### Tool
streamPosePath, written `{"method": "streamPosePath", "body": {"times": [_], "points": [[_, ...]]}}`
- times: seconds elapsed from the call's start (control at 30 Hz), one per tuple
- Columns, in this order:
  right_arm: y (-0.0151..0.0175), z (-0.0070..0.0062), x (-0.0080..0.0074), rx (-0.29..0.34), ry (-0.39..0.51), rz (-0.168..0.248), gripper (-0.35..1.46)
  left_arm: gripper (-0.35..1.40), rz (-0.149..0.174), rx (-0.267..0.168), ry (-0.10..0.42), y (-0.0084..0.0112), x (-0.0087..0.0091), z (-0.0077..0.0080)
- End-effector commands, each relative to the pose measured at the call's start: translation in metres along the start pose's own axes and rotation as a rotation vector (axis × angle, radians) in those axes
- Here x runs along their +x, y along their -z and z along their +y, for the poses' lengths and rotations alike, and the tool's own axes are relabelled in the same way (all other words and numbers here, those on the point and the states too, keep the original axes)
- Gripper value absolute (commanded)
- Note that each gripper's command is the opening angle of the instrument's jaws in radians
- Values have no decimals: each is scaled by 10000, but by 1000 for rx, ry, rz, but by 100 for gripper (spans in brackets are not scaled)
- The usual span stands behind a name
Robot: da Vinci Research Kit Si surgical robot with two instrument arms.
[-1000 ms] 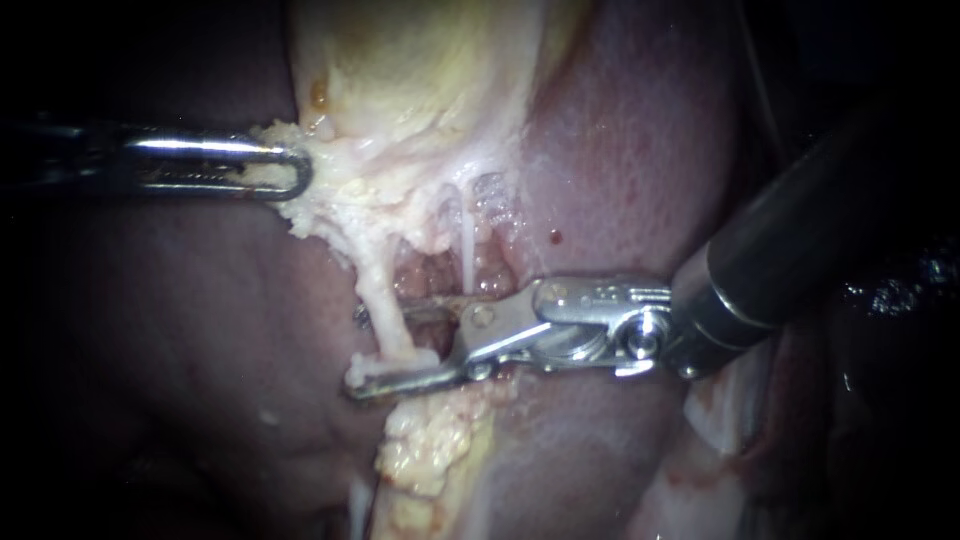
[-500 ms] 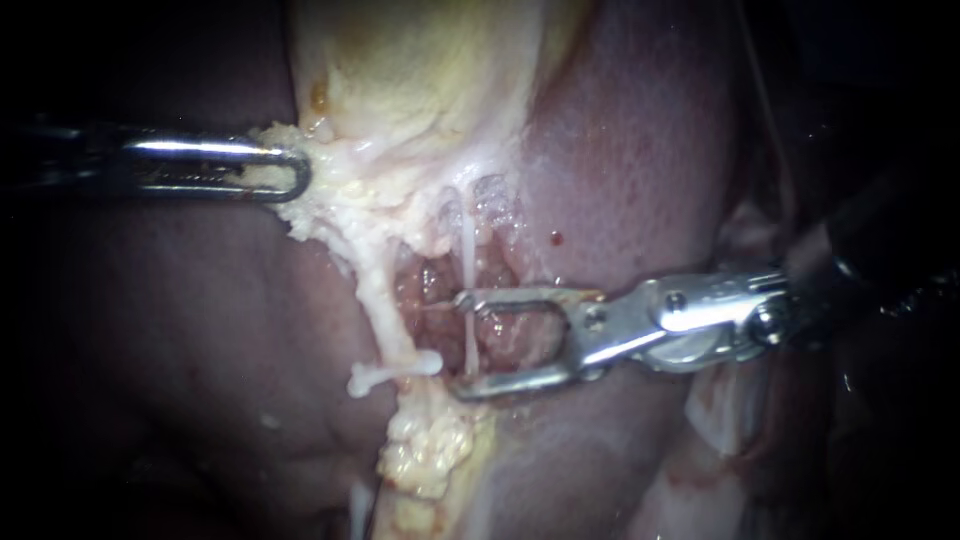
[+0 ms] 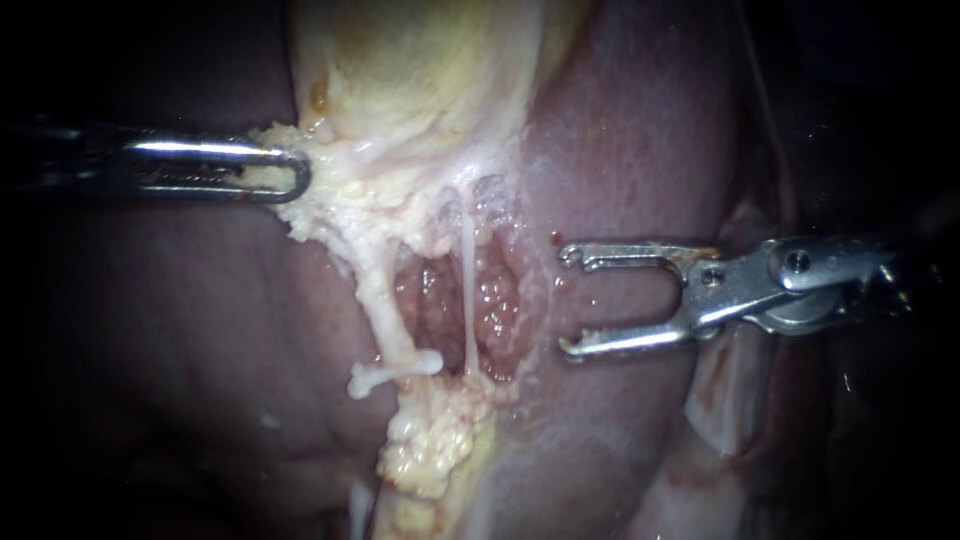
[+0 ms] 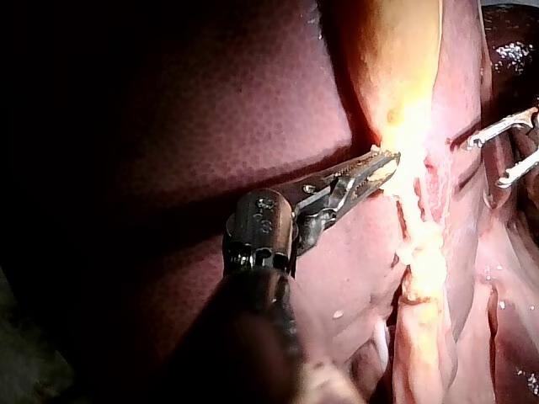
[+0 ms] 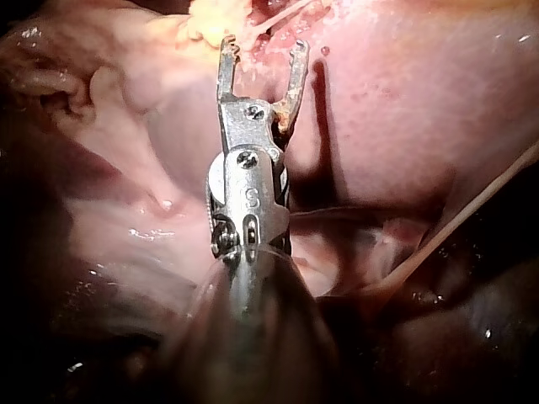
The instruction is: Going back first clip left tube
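Observation:
The left tube (image 3: 372, 290) runs pale and thick down from the gallbladder (image 3: 420, 90). A white clip (image 3: 395, 368) sits across its lower end. A thinner right tube (image 3: 468, 290) hangs beside it. My left instrument (image 3: 285, 170) is shut on the gallbladder's pale edge and holds it out to the left; the left wrist view shows the same grip (image 4: 379, 168). My right instrument (image 3: 566, 300) stands open to the right of both tubes, touching neither, with nothing between its jaws. In its wrist view the right instrument's open jaws (image 5: 263, 50) point at the dissected pocket.
Dark red liver (image 3: 640, 150) surrounds the field on both sides. Yellow fatty tissue (image 3: 430, 450) lies below the clip. A raw pocket (image 3: 440, 300) opens between the two tubes. A small blood spot (image 3: 556, 238) marks the liver near the upper jaw.
My right instrument has drawn back to the right, from around the clip on the left tube, past the right tube, to clear of both. The clip stays on the tube. The left instrument has not moved.

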Motion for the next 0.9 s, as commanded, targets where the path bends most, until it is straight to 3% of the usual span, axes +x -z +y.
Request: {"method": "streamPosePath", "body": {"times": [0.03, 0.5, 0.9], "points": [[0, -1, -1, 2, 1, 0, 50, -35, 3, 0, -1, -2, -1, 0], [3, -2, -1, 3, 1, 0, 50, -35, -24, 7, -14, -58, -19, -8], [4, -4, -1, 7, 1, 0, 50, -35, -27, 7, -16, -66, -21, -16]]}}
